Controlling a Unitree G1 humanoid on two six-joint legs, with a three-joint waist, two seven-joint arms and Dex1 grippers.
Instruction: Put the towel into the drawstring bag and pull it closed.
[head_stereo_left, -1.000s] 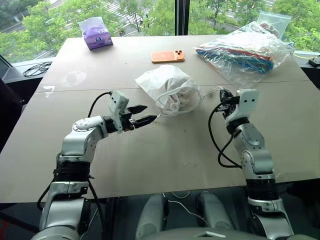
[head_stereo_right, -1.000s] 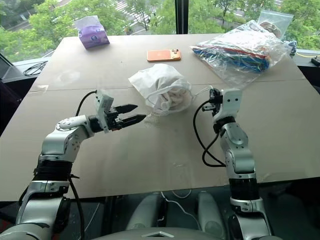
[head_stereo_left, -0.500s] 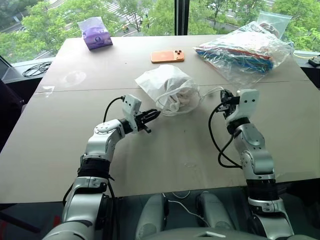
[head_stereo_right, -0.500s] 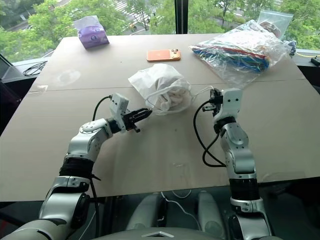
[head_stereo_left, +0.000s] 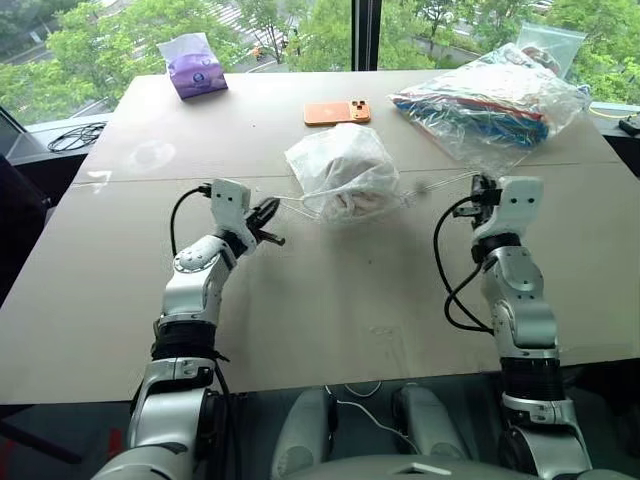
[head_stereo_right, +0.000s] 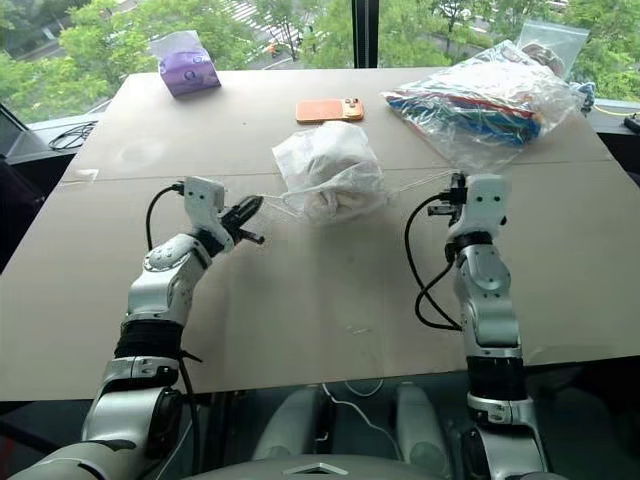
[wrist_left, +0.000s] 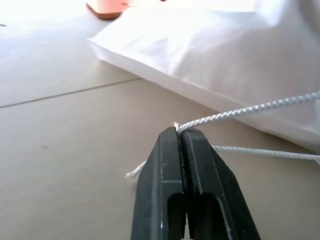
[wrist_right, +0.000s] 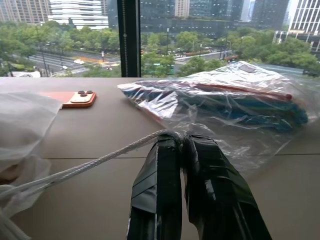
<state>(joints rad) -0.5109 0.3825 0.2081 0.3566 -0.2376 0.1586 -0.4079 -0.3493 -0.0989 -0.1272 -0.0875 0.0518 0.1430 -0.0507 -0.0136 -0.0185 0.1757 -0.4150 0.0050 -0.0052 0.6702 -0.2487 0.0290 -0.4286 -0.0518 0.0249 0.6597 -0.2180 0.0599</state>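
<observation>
Mid-worktop, the drawstring bag already holds the towel. Left gripper and right gripper, jaws clamped on the cords, stretch them apart; cinching looks barely begun.

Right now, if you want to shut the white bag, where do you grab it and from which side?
Grab the cords, not the cloth. The drawstring bag has a thin white cord leaving each side of its mouth, so come from both sides. The left gripper is shut on one cord, the right gripper on the other, ready to pull apart.
</observation>
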